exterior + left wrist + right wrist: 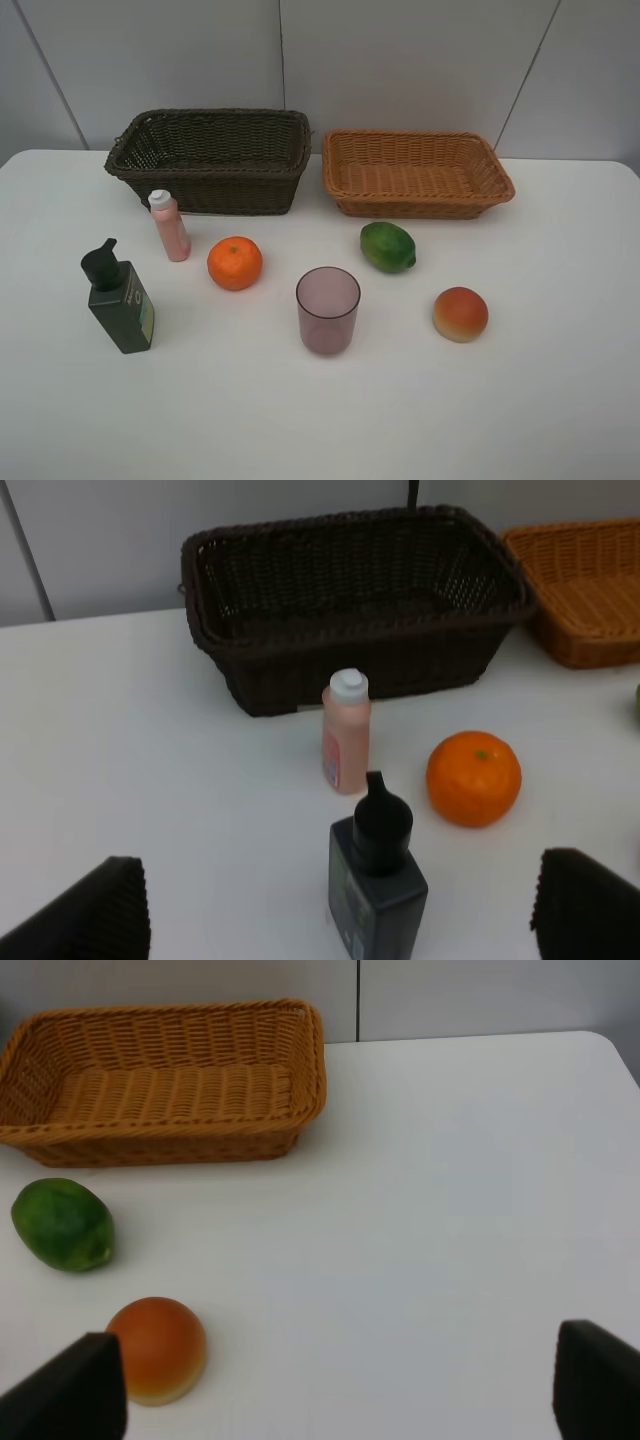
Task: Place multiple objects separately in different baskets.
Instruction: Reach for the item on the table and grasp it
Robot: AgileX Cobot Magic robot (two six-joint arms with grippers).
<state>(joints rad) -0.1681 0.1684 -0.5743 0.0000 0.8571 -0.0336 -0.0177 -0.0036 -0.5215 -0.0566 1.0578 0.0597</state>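
Beside the pink bottle (pixel 170 228), an orange (pixel 235 263)

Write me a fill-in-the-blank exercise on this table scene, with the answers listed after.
1. The basket right behind the pink bottle is dark ____.
2. The purple cup stands ____, mouth facing up.
3. The fruit nearest the tan basket is coloured ____.
4. Between the pink bottle and the purple cup lies the ____.
Missing words: brown; upright; green; orange.
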